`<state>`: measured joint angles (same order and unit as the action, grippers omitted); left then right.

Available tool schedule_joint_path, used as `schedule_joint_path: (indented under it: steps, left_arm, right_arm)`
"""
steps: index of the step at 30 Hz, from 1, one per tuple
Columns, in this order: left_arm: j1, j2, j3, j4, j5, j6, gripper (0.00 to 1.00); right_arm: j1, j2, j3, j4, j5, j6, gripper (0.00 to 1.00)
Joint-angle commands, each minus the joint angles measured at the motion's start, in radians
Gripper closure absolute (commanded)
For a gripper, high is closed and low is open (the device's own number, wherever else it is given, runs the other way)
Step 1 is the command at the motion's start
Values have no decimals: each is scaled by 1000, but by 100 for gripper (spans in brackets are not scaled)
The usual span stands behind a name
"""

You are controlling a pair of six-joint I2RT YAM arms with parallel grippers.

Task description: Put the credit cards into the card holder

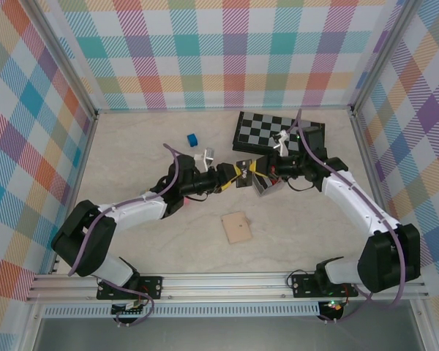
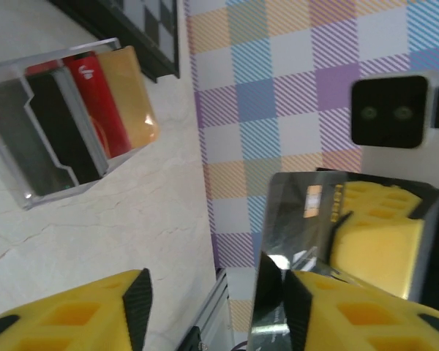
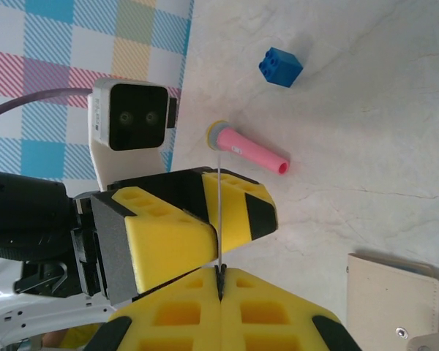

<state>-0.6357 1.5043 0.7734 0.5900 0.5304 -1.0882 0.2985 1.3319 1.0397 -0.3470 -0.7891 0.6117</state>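
Between the two arms a dark glossy credit card [image 2: 301, 227] with a gold chip is held roughly flat in the air. My right gripper [image 3: 221, 274] is shut on its right edge, and the card [image 3: 219, 212] appears there as a thin line. My left gripper [image 2: 218, 301] straddles the same card with its jaws apart: the right finger [image 2: 296, 303] is against the card and the left finger [image 2: 139, 307] stands well off it. More credit cards, red [image 2: 95, 102], black and gold, sit in a clear plastic case [image 2: 29, 139]. The tan card holder [image 1: 235, 227] lies closed on the table in front of both grippers.
A black-and-white checkerboard [image 1: 274, 131] lies at the back right. A blue block [image 1: 192, 138] lies on the table behind the left arm, and a pink cylinder lies under that arm. Checked walls close in three sides, and a metal rail runs along the near edge.
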Motion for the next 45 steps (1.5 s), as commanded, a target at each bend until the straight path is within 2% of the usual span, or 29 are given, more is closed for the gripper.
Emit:
schedule_joint_path:
  steps: [1,8,12,18,21,23,26,28,29,30,32,33,35,38,42,45]
  left_arm:
    - [19,-8,24,107,47,-17,56]
    - [25,-10,26,139,74,-26,83]
    - [27,-17,11,160,66,-44,100]
    - [28,-2,-22,262,45,-117,100]
    - [27,16,-33,334,45,-160,100]
    - [27,25,-33,348,44,-169,100]
    - [28,28,-41,334,33,-167,100]
    - [28,23,-46,293,19,-160,90]
    - [28,13,-52,250,7,-147,75]
    - [28,-2,-58,193,-10,-130,58]
    - [28,-44,-65,15,-52,-67,46]
    - [28,-77,-65,-122,-95,-30,35]
    - [25,-144,-71,-355,-194,38,26]
    - [22,-257,-111,-585,-335,61,15]
    - [11,-377,-142,-760,-425,91,11]
    - [2,-423,-159,-806,-440,100,10]
  right_arm:
    - [-12,23,-2,48,-104,16,96]
    - [-22,57,2,81,-145,39,95]
    - [-28,67,-9,117,-161,80,88]
    - [-29,62,-51,228,-198,155,75]
    - [-29,64,-61,239,-203,155,74]
    - [-29,68,-66,238,-204,151,76]
    - [-29,66,-73,251,-217,152,88]
    - [-29,56,-71,224,-201,127,93]
    - [-26,49,-59,160,-159,82,94]
    - [-18,45,-35,46,-74,14,94]
    - [29,40,10,-129,112,-107,94]
    - [67,40,23,-189,207,-151,94]
    - [149,52,24,-246,334,-186,93]
    - [268,82,-16,-246,464,-156,94]
    - [382,111,-69,-220,591,-115,94]
    - [394,117,-115,-186,608,-94,94]
